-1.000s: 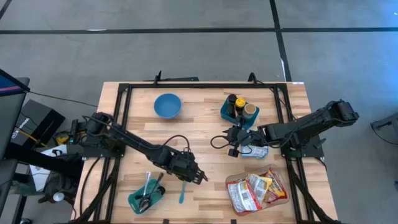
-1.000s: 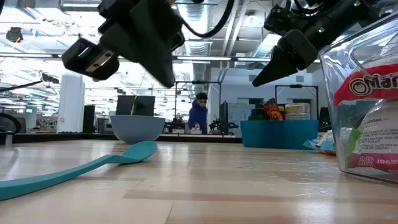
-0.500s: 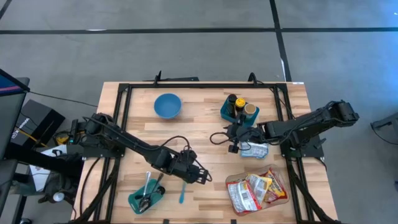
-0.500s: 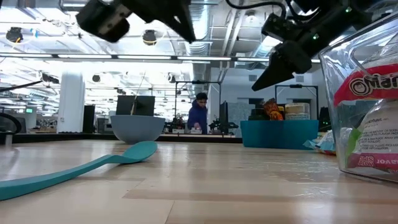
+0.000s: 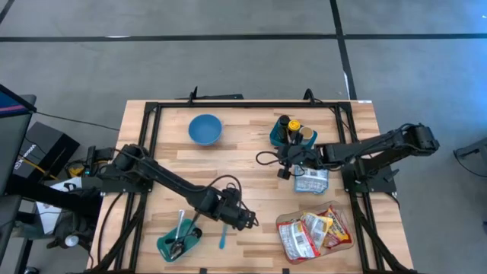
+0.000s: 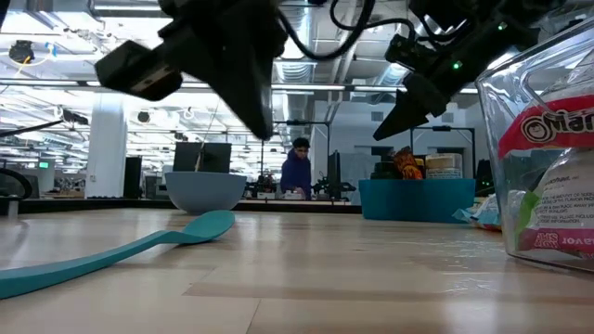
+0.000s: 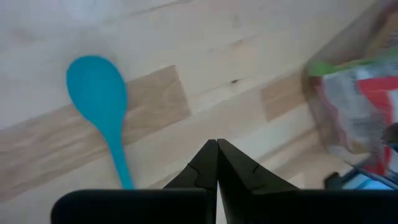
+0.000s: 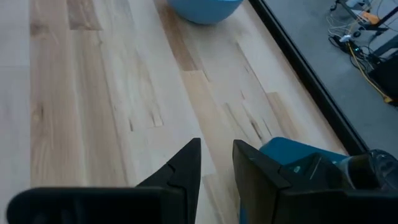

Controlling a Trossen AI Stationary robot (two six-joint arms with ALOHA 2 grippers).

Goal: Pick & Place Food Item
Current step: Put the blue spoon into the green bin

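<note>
though earlier farther, right claw [image 5: 282, 162] nearer bin [image 5: 278, 138]

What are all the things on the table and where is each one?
bowl: one, blue, far left part of the table
spoon: one, teal, lying flat near the front, by the left claw
utensil tub: one, teal, front left, holding metal cutlery
bottle tub: one, teal, far right part, holding bottles
packet: one, pale, lying near the right claw
snack box: one, clear, front right, full of red and white packets
person: one, dark blue top, far behind the table
left claw: shut, above the spoon
right claw: slightly apart, empty, beside the bottle tub
</note>
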